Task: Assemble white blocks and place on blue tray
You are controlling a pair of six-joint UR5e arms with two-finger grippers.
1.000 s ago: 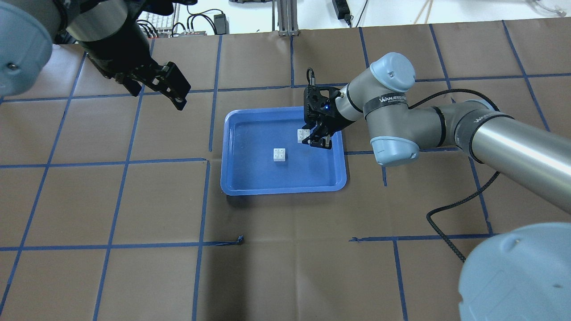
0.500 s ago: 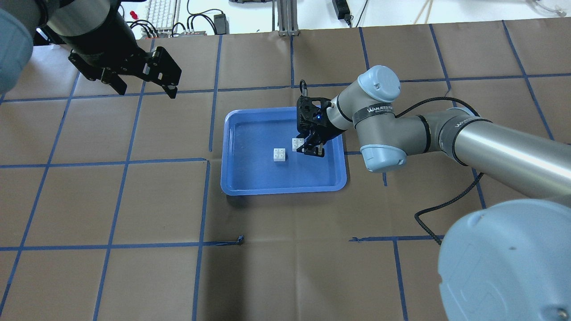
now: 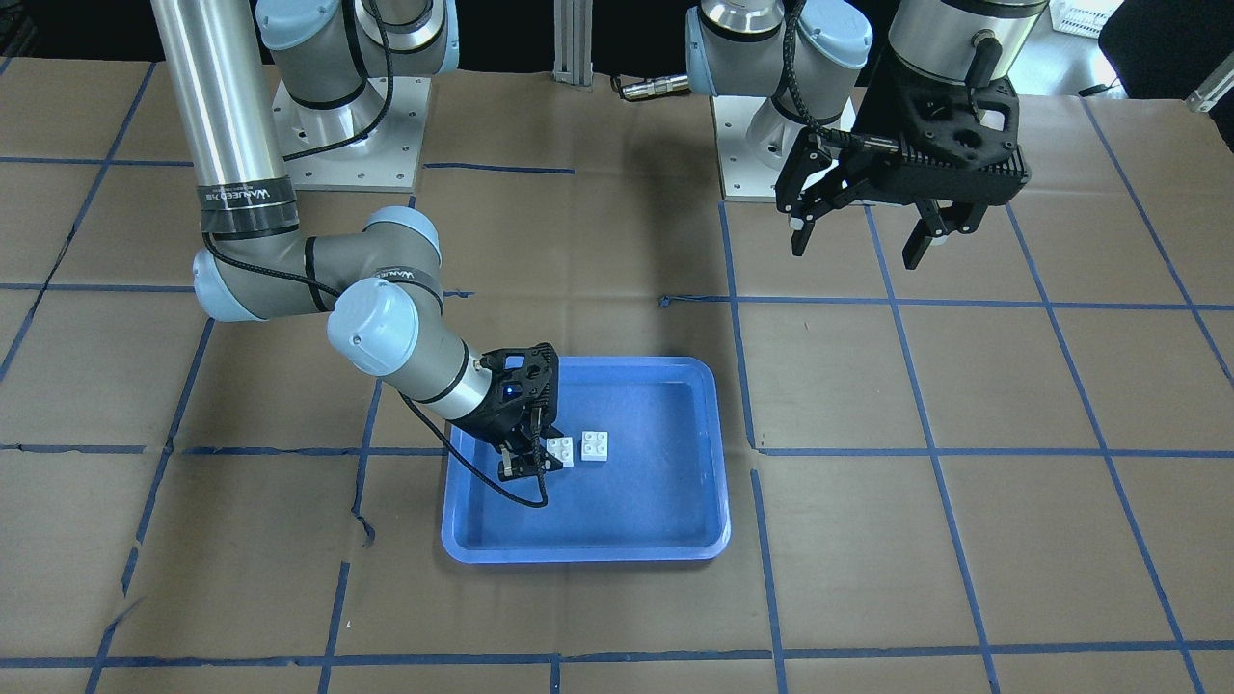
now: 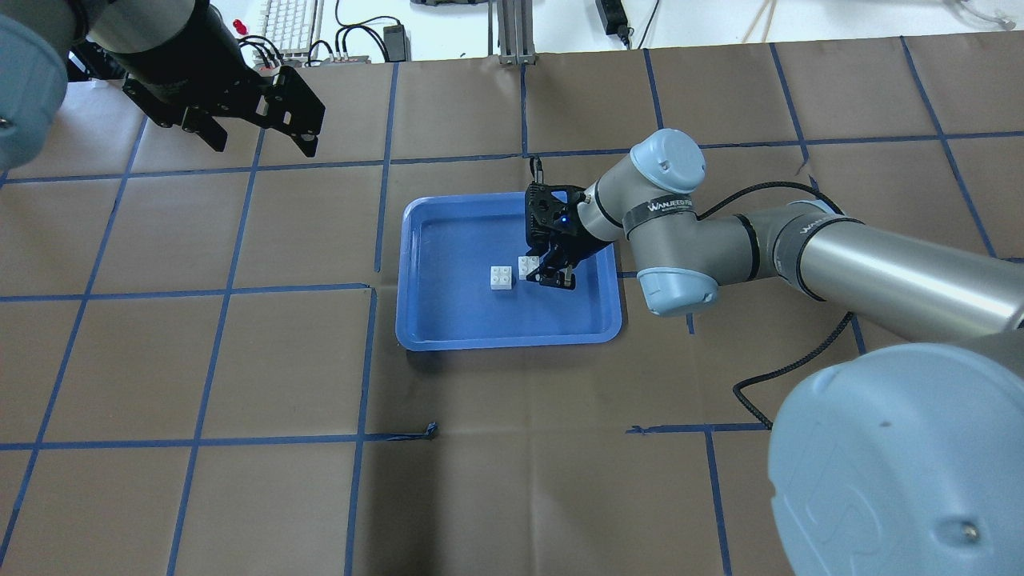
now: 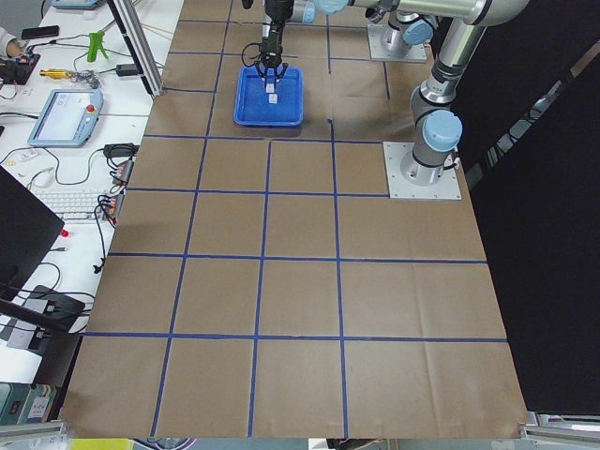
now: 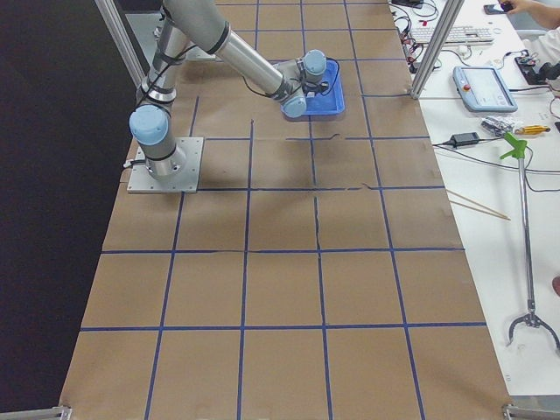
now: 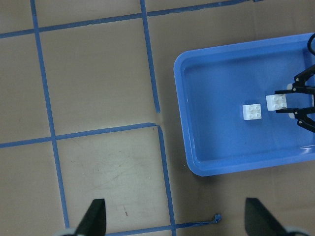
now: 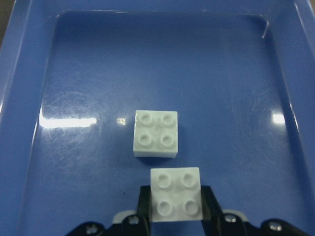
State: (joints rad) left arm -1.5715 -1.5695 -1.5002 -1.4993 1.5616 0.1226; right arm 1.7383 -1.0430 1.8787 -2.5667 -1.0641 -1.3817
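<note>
Bright, even overhead light. White glare patches on blue tray [image 8: 74,196] floor, right wrist view. Soft shadow under tray's near edge, overhead view.

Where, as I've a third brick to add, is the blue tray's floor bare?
Bare: the stretch between the loose white block and the blue tray rim on the robot's left, and the strip along its rim nearest the robot. Crowded: right of centre, where the right gripper grips the other white block beside the loose one.
</note>
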